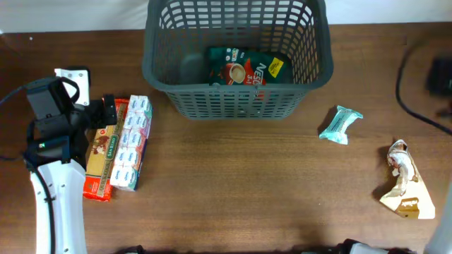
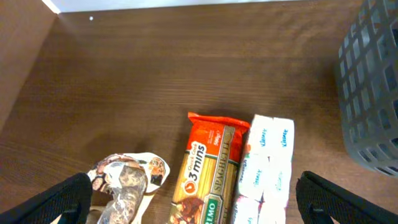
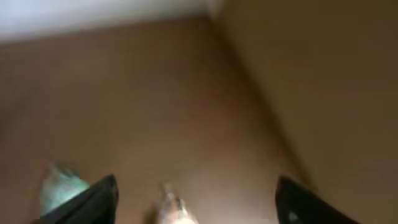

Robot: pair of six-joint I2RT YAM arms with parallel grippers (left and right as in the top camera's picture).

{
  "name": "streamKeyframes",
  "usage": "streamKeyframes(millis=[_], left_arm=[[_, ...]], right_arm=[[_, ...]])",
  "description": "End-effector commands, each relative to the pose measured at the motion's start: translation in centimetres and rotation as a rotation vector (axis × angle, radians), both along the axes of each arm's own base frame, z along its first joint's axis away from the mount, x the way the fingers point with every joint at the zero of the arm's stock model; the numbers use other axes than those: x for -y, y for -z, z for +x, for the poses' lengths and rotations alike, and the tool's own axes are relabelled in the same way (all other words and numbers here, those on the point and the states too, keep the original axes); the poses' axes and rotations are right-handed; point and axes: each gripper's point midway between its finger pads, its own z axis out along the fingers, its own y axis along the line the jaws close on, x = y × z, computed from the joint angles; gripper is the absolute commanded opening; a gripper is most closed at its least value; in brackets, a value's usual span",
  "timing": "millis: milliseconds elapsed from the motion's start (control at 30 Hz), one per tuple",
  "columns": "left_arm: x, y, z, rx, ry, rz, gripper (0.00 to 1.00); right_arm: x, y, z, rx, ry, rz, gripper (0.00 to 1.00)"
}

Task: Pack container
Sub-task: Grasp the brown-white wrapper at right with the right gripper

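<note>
The dark grey lattice container (image 1: 236, 99) stands at the back middle of the table, and its side shows in the left wrist view (image 2: 373, 93). A green coffee packet (image 1: 247, 67) lies inside it. My left gripper (image 2: 208, 208) is open and empty. It hovers near an orange spaghetti packet (image 2: 208, 168), a white multi-pack (image 2: 264, 165) and a crumpled brown-and-white wrapper (image 2: 124, 180). From overhead, the left gripper (image 1: 99, 118) is over the spaghetti packet's left edge, left of the white pack (image 1: 131, 141). My right gripper (image 3: 199, 202) is open and empty, and its view is blurred.
A teal packet (image 1: 340, 124) lies right of the container and also shows in the right wrist view (image 3: 59, 183). A beige and gold wrapper (image 1: 404, 182) lies near the right edge. A dark cable (image 1: 417, 85) runs along the back right.
</note>
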Motion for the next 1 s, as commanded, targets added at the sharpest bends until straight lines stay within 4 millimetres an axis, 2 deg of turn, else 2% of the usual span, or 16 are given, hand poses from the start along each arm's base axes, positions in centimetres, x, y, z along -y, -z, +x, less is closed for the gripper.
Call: streamKeyframes(millis=[0, 100, 167, 233, 467, 633, 767, 900, 967], left_arm=[[0.0, -0.6, 0.3, 0.018, 0.000, -0.012, 0.99], [0.0, -0.6, 0.3, 0.018, -0.001, -0.012, 0.99], [0.0, -0.6, 0.3, 0.018, -0.001, -0.012, 0.99], [0.0, -0.6, 0.3, 0.018, -0.001, -0.012, 0.99], [0.0, -0.6, 0.3, 0.018, -0.001, -0.012, 0.99], [0.0, -0.6, 0.3, 0.018, -0.001, -0.012, 0.99], [0.0, -0.6, 0.3, 0.018, -0.001, -0.012, 0.99], [0.0, -0.6, 0.3, 0.018, -0.001, -0.012, 0.99], [0.0, -0.6, 0.3, 0.018, -0.001, -0.012, 0.99]], right_arm=[[1.3, 8.8, -3.5, -0.127, 0.089, 0.118, 0.80], [1.2, 15.1, -5.6, -0.236, 0.097, 0.164, 0.80], [0.6, 18.3, -7.1, -0.302, 0.092, 0.188, 0.80], [0.1, 20.2, -8.0, -0.352, 0.063, 0.192, 0.80], [-0.9, 23.2, -10.0, -0.492, -0.034, 0.194, 0.79], [0.1, 25.2, -11.0, -0.567, -0.009, 0.215, 0.76], [0.4, 27.7, -11.1, -0.629, -0.007, 0.236, 0.76], [1.2, 29.1, -11.3, -0.677, 0.016, 0.215, 0.75], [1.4, 29.7, -11.4, -0.693, 0.028, 0.216, 0.69]])
